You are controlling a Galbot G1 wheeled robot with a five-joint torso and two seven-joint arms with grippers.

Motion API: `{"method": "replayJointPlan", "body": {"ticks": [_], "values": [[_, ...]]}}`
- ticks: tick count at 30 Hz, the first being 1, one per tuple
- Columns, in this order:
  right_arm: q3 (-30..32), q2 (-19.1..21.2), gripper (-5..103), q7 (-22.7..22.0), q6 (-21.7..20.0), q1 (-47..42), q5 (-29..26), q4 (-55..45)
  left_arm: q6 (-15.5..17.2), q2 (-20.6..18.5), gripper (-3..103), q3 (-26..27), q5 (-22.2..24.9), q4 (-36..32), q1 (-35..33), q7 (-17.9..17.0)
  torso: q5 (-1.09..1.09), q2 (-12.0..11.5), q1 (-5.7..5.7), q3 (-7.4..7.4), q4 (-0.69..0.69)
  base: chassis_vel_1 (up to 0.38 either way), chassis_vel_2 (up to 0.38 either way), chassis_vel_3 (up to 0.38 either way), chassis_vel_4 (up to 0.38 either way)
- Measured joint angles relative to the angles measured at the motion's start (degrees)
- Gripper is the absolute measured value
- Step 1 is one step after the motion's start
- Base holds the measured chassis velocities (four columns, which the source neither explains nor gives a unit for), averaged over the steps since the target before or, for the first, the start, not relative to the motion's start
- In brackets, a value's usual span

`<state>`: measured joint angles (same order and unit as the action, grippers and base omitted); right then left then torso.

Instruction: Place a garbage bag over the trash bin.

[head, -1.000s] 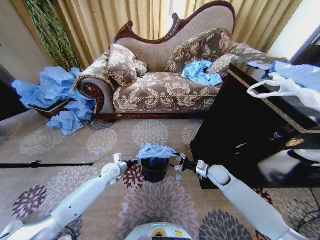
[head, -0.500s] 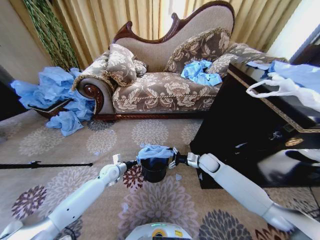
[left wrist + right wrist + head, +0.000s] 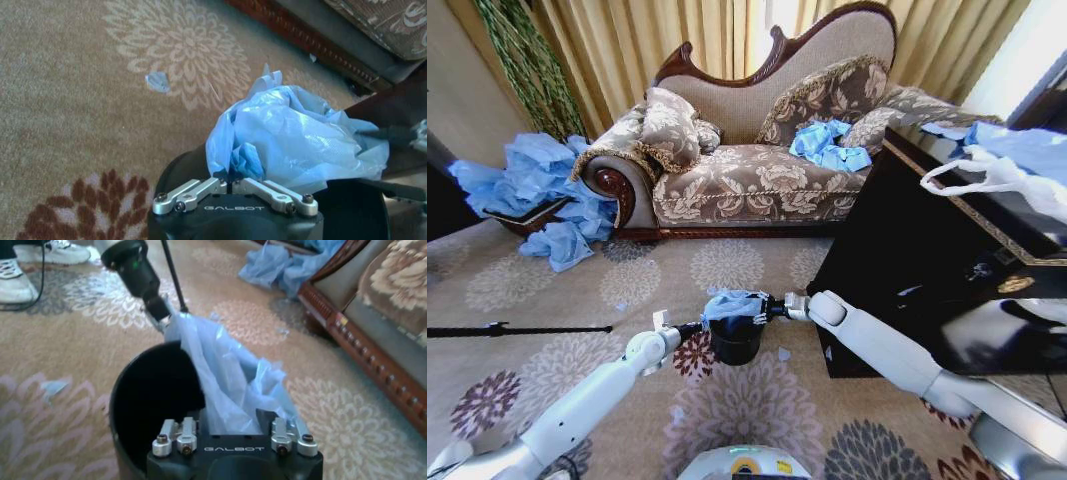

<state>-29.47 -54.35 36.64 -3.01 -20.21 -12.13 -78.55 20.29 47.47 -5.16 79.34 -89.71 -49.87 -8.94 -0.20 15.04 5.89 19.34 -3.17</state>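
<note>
The crinkly, translucent light blue garbage bag [image 3: 734,302] drapes over the upright, smooth black cylindrical bin [image 3: 735,342]. The left tool [image 3: 231,186] pinches the bag's edge, and the right tool is closing on the opposite side.

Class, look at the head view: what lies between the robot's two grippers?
In the head view, the trash bin stands between the left gripper and right gripper, with the garbage bag bunched over its rim, only the left gripper shut on the bag.

Floral sofa [image 3: 757,170], patterned carpet [image 3: 547,290], curtains [image 3: 657,40]

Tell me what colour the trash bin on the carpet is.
Black; the trash bin shows best in the right wrist view.
</note>
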Motion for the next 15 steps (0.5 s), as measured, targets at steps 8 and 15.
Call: {"method": "replayJointPlan", "body": {"ticks": [8, 15], "values": [[-0.5, 0.3, 24, -0.1, -1.6, -0.5, 1.6, 0.2, -0.3, 0.0, 0, 0.3, -0.1, 0.0, -0.3, 0.3, -0.01, 0.0, -0.01, 0.0, 0.0, 0.0, 0.0, 0.0, 0.0], [0.3, 0.7, 1, -1.7, -0.9, -0.7, 2.3, -0.7, -0.3, -0.1, 0, 0.4, 0.1, 0.0, -0.3, 0.5, 0.0, 0.0, -0.01, 0.0, 0.01, 0.0, 0.0, 0.0, 0.0]]}}
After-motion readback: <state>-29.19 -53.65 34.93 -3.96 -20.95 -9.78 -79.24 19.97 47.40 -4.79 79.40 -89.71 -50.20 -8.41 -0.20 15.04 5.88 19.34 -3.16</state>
